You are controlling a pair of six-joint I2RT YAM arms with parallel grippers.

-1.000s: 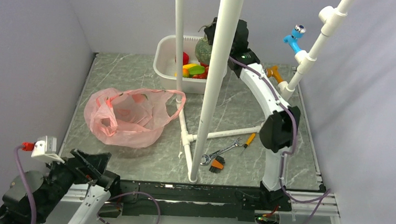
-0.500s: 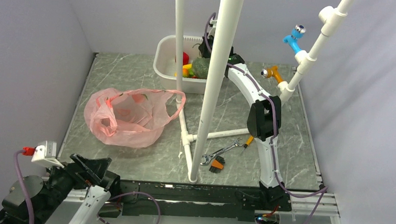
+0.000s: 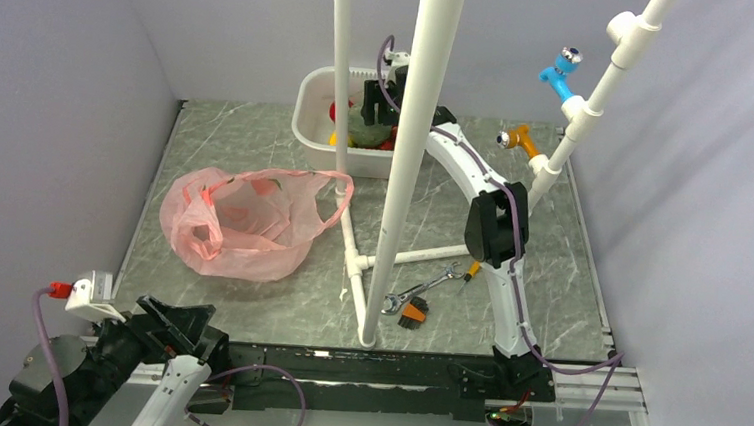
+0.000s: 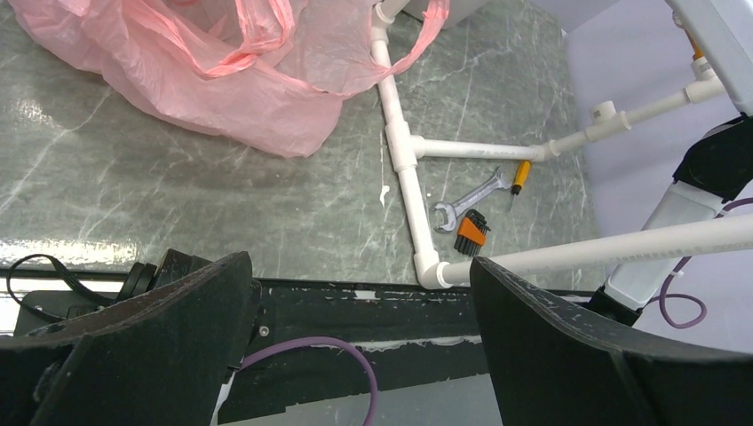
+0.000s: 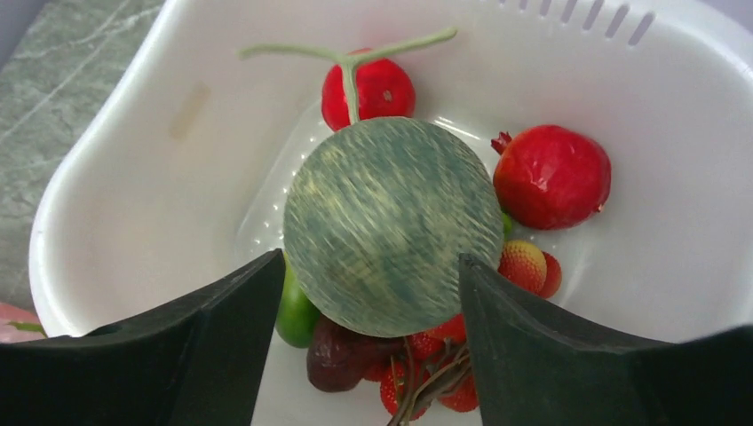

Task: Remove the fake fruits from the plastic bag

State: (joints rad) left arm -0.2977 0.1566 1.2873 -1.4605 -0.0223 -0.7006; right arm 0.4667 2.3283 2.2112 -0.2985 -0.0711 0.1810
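Grey marble tabletop (image 4: 178, 195); left gripper (image 4: 360, 260) wide open, empty; right gripper (image 5: 371, 259) parted above dull-green ball (image 5: 393, 204) in white tub (image 5: 133, 160).

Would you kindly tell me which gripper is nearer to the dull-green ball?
Right. The right gripper is just above the dull-green ball in the white tub; the left gripper sits far away, on the pink bag's near side.

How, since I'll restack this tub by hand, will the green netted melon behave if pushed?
The melon is round and has other fruits beneath it in the white tub, so it would probably roll. Its matte netted skin looks grippy; the thin stem likely bends.
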